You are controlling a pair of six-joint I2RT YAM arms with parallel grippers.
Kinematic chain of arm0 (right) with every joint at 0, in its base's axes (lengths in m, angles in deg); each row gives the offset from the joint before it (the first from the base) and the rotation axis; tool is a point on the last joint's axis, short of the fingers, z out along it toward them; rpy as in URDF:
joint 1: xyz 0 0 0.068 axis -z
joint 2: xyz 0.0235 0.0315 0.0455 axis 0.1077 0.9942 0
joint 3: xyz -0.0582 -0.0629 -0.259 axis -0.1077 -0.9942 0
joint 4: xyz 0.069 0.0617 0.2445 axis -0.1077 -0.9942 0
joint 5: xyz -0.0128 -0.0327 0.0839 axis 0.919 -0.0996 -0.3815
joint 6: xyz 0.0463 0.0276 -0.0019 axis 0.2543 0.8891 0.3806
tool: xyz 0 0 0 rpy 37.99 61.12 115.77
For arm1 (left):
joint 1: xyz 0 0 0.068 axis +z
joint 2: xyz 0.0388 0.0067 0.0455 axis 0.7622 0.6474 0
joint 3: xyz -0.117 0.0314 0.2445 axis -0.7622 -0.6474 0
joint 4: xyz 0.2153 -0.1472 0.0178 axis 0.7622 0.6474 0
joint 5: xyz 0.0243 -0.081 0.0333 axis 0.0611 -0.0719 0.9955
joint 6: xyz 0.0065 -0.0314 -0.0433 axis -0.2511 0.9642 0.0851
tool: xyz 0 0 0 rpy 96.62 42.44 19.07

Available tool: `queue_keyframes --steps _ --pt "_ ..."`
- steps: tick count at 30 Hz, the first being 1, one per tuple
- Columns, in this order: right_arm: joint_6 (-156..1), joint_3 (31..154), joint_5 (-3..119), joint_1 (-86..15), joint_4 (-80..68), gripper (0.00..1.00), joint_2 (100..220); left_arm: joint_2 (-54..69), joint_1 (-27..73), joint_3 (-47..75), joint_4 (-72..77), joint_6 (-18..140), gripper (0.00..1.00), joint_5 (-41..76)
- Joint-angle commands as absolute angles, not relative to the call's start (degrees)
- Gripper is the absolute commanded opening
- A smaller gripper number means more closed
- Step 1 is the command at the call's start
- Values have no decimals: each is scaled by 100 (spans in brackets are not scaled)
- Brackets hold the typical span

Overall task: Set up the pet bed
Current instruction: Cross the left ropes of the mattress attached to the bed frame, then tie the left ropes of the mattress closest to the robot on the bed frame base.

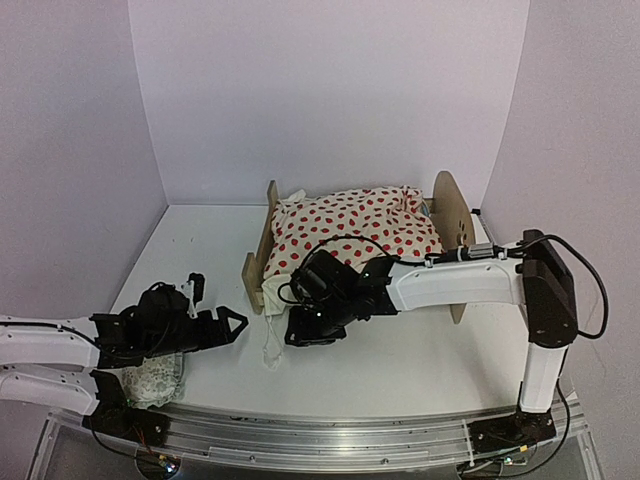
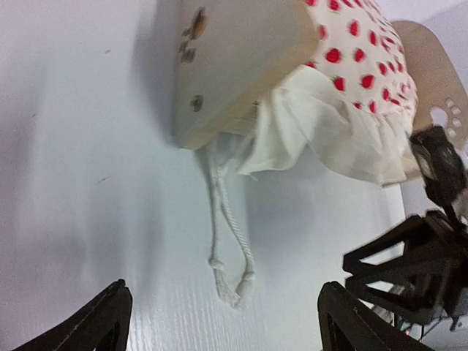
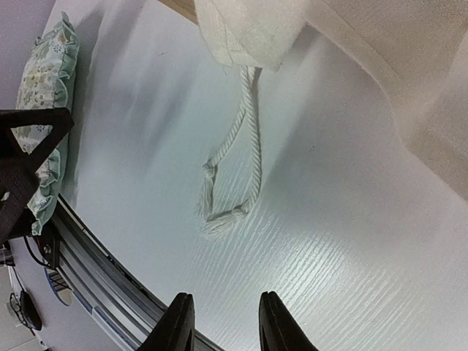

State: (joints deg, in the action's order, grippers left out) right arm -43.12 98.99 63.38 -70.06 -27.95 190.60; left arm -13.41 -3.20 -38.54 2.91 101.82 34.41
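- pet bed (image 1: 450, 210) sits mid-surface toward the back wall, headboard on the right, footboard on the left in the top view
- cream red-dotted blanket (image 1: 355, 225) is bunched over the bed, covering the mattress; its ruffle spills over the near side
- white cord (image 3: 234, 168) trails from the blanket edge onto the surface (image 1: 420, 350), lying loose
- left gripper (image 2: 227, 325) is spread wide with nothing between its fingers, low at front-left, apart from the footboard end and aimed at it
- right gripper (image 3: 223, 325) has a narrow gap and holds nothing, just beside the bed's near side, to the right of the cord
- pale green-patterned pillow (image 1: 155, 380) lies at the front-left edge, under the left arm
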Motion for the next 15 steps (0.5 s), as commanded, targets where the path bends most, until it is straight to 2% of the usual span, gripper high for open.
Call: queue_keyframes --steps 1,8,11,15 --pt "-4205 10223 6454 -6983 -2968 32 19138 -836 -301 -3423 772 10246 84 3877" --pt "-4350 11518 6569 -6960 -3368 34 19784 310 -310 -2970 717 9454 64 3637" --pt "-4033 12150 6942 -6943 -3644 39 20169 585 -308 -2959 530 9579 61 3524" --pt "-3758 12716 7208 -6942 -3791 39 20618 763 -308 -3026 235 9724 60 3409"
